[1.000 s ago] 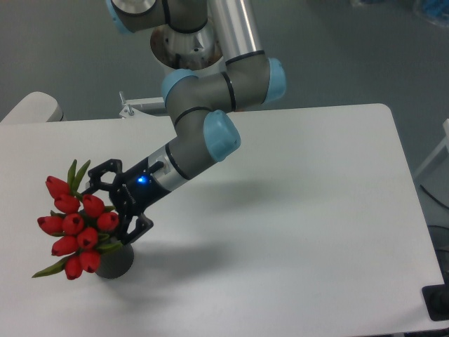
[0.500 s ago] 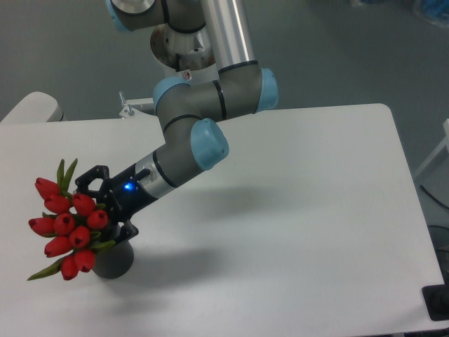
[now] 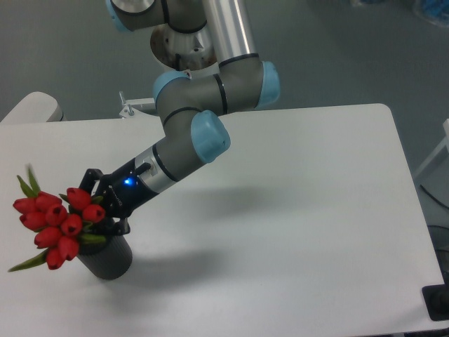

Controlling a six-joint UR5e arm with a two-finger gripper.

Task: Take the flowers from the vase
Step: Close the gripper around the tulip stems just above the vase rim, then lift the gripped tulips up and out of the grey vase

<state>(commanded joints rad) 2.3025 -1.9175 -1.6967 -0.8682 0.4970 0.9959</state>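
We are seeing the claw (image 3: 98, 208) closing on the flowers (image 3: 56, 220), apparently gripping their hidden stems, holding the bunch leaning left above the vase (image 3: 106, 255) tipped on the table (image 3: 302, 225).

One vase (image 3: 106, 257), about ten red tulips (image 3: 56, 222).

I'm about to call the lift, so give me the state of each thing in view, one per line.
flowers: bunched, leaning left past the vase rim, stems hidden, gripped near the heads.
vase: tipped to the left on the table, mouth partly covered by the hand.
hand: shut on the flowers, blue light on.
table: white, holding the vase.
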